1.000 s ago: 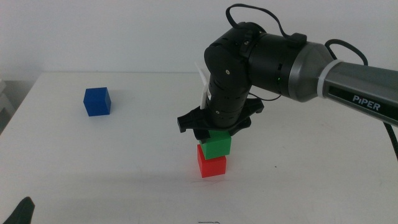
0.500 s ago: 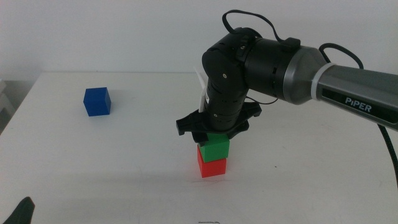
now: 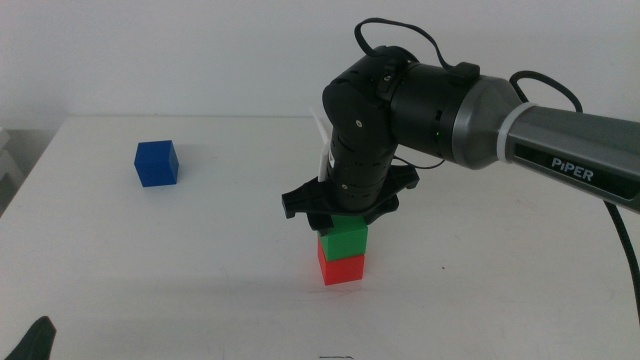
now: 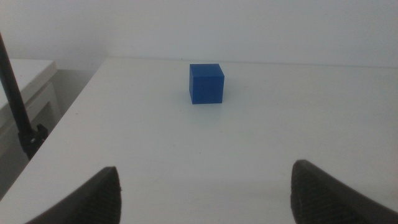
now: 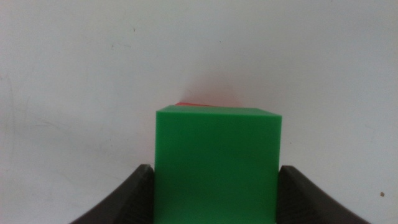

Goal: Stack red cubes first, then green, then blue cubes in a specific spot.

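So we've got the green cube sitting on the red cube just right of frame center, right gripper clamped on it. Blue cube sits upper left; left gripper waits bottom left, jaws apart.

The red cube sits flat on the white tabletop, near its middle. The green cube rests squarely on top of it, edges roughly lined up, held between the jaws of the right tool, which presses against its two sides. The blue cube stands alone and upright, well apart toward the far left of the tabletop.
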`<act>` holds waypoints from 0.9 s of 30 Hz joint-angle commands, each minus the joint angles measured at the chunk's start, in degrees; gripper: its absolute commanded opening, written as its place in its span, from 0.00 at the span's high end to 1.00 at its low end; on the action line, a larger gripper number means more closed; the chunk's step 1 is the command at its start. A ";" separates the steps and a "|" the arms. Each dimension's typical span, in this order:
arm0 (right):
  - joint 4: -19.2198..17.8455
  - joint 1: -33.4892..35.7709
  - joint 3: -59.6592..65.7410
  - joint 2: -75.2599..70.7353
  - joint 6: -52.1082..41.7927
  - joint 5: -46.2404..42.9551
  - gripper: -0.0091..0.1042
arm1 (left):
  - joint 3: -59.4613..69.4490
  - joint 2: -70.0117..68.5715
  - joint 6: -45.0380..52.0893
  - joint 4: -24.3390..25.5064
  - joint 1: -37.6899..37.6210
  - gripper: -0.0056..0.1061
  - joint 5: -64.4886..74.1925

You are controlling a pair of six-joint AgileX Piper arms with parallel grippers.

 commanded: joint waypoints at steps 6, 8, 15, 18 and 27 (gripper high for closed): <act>-1.11 -0.04 -1.28 -2.16 2.22 0.64 0.82 | -0.18 -1.16 -0.45 -0.43 -0.24 0.11 -4.36; -1.02 -0.04 -1.28 -2.16 2.31 0.64 0.77 | -0.18 -1.16 -0.45 -0.43 -0.24 0.11 -4.36; -0.82 -0.04 -1.28 -2.16 1.62 -0.86 0.19 | -0.18 -1.16 -0.45 -0.43 -0.24 0.11 -4.36; -0.82 -0.04 -1.41 -2.23 1.56 -1.07 0.12 | -0.18 -1.16 -0.45 -0.43 -0.24 0.11 -4.36; -1.35 -1.29 -2.47 -18.21 -7.97 -0.32 0.11 | -0.18 -1.16 -0.45 -0.43 -0.24 0.11 -4.36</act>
